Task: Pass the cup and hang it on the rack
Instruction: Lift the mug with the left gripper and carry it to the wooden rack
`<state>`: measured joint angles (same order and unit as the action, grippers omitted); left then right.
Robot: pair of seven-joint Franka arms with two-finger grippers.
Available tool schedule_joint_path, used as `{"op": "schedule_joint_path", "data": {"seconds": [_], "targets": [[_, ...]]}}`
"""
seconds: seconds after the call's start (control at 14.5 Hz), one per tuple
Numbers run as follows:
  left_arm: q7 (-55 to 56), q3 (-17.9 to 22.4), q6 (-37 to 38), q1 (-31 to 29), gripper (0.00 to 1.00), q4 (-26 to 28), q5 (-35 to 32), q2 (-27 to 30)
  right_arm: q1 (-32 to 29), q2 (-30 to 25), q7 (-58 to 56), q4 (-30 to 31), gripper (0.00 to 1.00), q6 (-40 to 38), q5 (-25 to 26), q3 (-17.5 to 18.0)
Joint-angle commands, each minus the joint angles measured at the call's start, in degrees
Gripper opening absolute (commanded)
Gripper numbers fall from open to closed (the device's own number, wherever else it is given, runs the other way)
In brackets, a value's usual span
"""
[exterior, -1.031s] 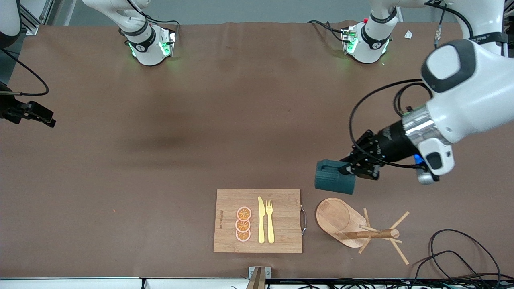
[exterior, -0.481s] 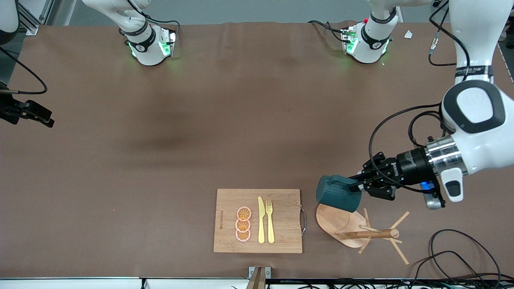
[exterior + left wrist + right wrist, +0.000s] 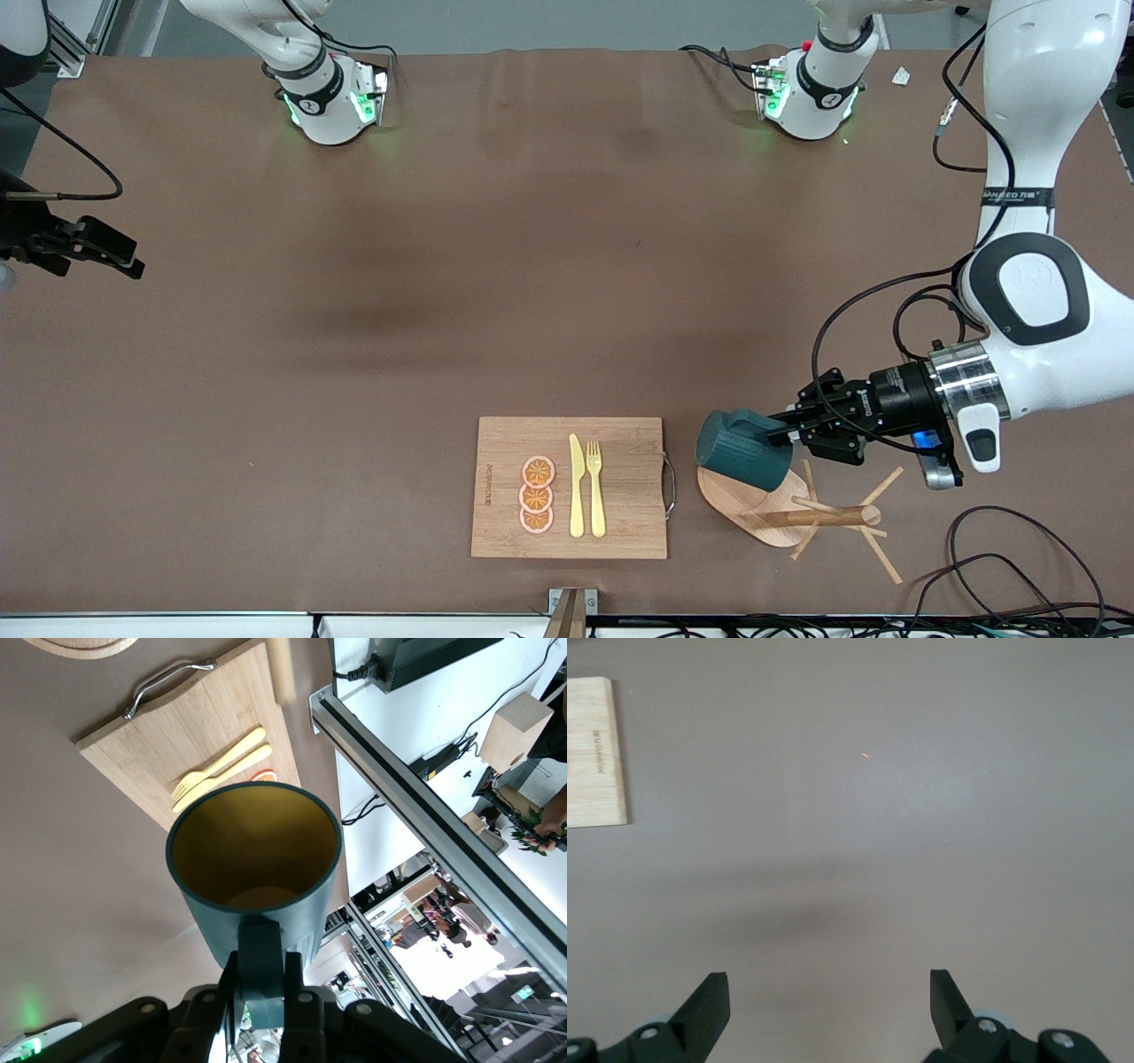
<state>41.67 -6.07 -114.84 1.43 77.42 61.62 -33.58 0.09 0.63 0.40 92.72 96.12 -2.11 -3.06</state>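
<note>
The dark teal cup point(image 3: 742, 452) hangs on its side over the oval base of the rack point(image 3: 819, 517), its mouth turned toward the cutting board. My left gripper point(image 3: 784, 430) is shut on the cup's loop handle. The left wrist view looks into the cup's point(image 3: 257, 859) yellow inside, with my left gripper's point(image 3: 261, 979) jaws pinching the handle. The wooden rack stands upright, its thin pegs angled out from the post. My right gripper point(image 3: 99, 246) waits open over bare table at the right arm's end; nothing lies between the jaws of this gripper point(image 3: 828, 992).
A bamboo cutting board point(image 3: 620, 478) with a metal handle lies beside the rack and carries a yellow knife point(image 3: 577, 487), a fork point(image 3: 595, 487) and orange slices point(image 3: 537, 494). Black cables point(image 3: 1019, 549) coil near the table's front edge at the left arm's end.
The left arm has swung down and carried the cup from over bare table to over the rack's base. The right gripper has shifted slightly and stays open.
</note>
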Motion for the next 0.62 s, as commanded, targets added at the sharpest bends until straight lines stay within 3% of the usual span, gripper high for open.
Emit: {"op": "schedule_joint_path", "data": {"seconds": [0.0, 0.55], "targets": [[-3.77, -0.35, -0.21, -0.9, 0.0, -0.6, 2.19, -1.83, 0.26, 0.25, -0.66, -1.58, 1.0, -1.03, -2.64, -0.37], [-5.55, -0.7, -1.62, -2.13, 0.0, -0.78, 4.21, -2.81, 2.28, 0.08, -0.31, -2.19, 1.0, -2.52, -2.29, -0.54]]}}
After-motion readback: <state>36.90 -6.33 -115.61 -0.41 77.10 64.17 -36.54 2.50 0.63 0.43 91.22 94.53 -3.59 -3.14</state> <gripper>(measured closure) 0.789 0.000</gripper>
